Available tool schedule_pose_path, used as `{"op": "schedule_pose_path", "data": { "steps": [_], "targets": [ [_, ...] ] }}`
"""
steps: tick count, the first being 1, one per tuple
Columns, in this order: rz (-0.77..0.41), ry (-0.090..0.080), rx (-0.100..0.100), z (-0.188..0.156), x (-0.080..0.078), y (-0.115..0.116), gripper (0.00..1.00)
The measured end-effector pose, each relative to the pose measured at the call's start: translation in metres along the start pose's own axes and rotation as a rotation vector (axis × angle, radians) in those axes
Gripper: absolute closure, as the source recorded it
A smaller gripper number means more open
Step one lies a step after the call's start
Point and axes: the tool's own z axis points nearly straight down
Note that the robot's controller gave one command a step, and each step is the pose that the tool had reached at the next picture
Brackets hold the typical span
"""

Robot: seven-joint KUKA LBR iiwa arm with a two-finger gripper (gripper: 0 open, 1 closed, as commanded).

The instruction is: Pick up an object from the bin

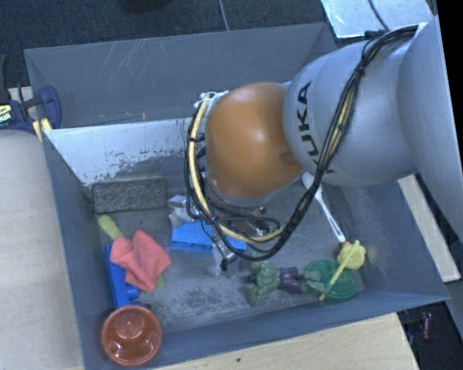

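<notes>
Gripper [224, 259] hangs low, blue block [189, 238] just beside it; open or closed, cannot tell; pick apparently still ahead

I count two blue pieces [192, 236] [121, 286], one pink cloth [141, 257], one grey block [128, 194], one brown lid [131, 333], one green figure [264, 281], one green disc [330, 284], one yellow piece [351, 255].

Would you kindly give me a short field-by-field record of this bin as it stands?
gripper: low at centre, beside blue block
back left: grey sponge
left: pink cloth
front left corner: brown lid
front right: green toy, green disc, yellow stick
held: cannot tell
</notes>
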Motion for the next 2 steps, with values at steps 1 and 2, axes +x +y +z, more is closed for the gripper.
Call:
{"op": "schedule_pose_path", "data": {
  "steps": [1,2],
  "targets": [
    [-0.076,-0.009,-0.001,-0.001,-0.004,-0.018,0.0],
    [0.071,-0.005,0.001,0.015,-0.007,-0.038,0.0]
  ]
}}
